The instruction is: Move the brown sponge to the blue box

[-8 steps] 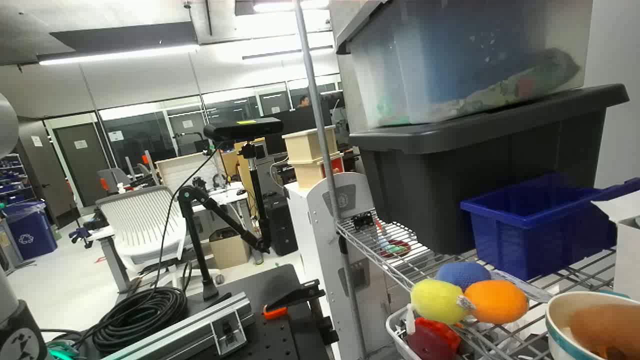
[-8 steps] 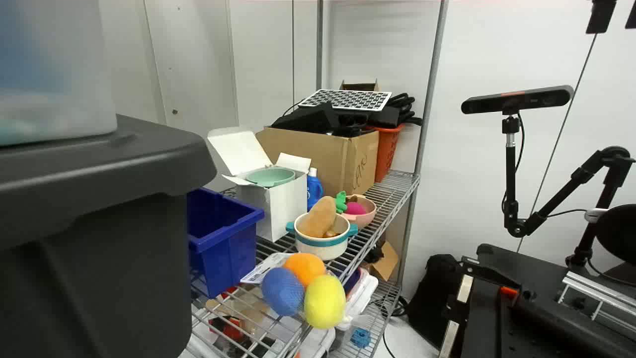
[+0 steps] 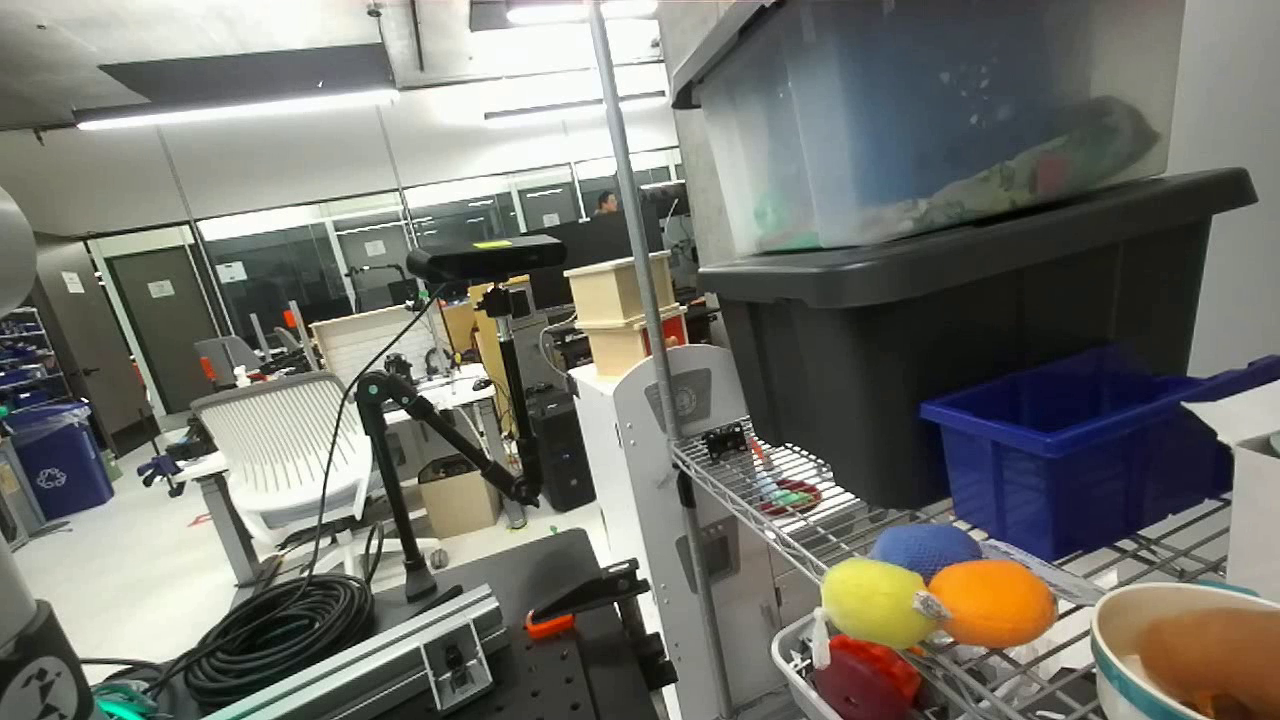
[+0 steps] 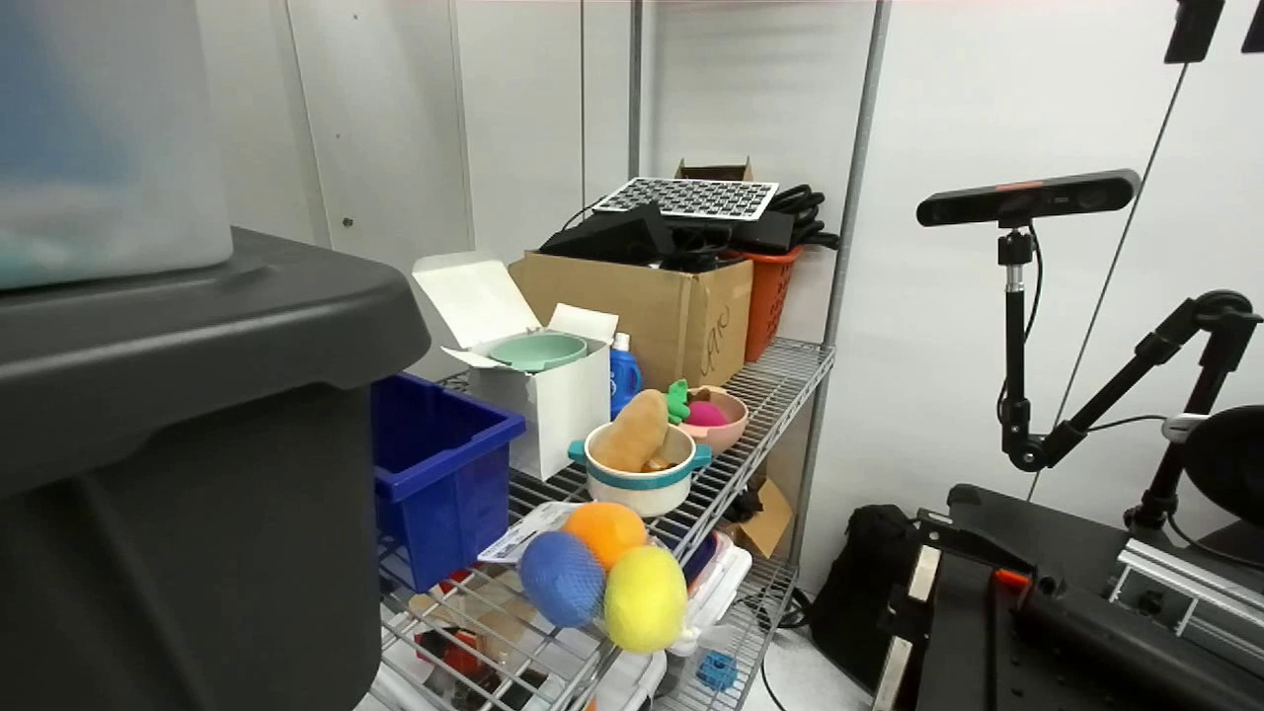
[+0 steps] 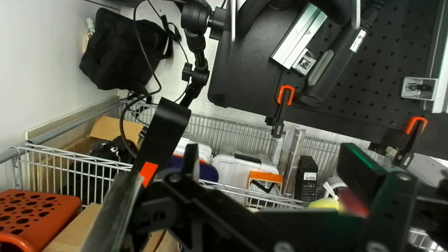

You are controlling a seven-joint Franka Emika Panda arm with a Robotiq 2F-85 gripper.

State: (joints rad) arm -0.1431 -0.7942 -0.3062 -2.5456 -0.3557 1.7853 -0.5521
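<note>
The brown sponge, a tan rounded piece [image 4: 635,433], sticks up out of a white pot with a teal rim [image 4: 642,481] on the wire shelf. In an exterior view the pot [image 3: 1105,640] and sponge [image 3: 1215,650] are cut off at the corner. The blue box [image 4: 449,494] stands on the shelf beside the dark grey tote. It also shows in an exterior view [image 3: 1060,480], and its visible inside looks empty. My gripper [image 5: 275,162] shows at the top right corner of an exterior view and in the wrist view. Its fingers are wide apart with nothing between them. Sponge and blue box are not visible there.
Blue, orange and yellow balls [image 4: 644,600] lie at the shelf's front edge. A white open carton [image 4: 558,415] stands between blue box and pot. The dark grey tote [image 3: 960,350] carries a translucent bin. A pink bowl [image 4: 726,430] and a shelf post [image 4: 854,188] are nearby.
</note>
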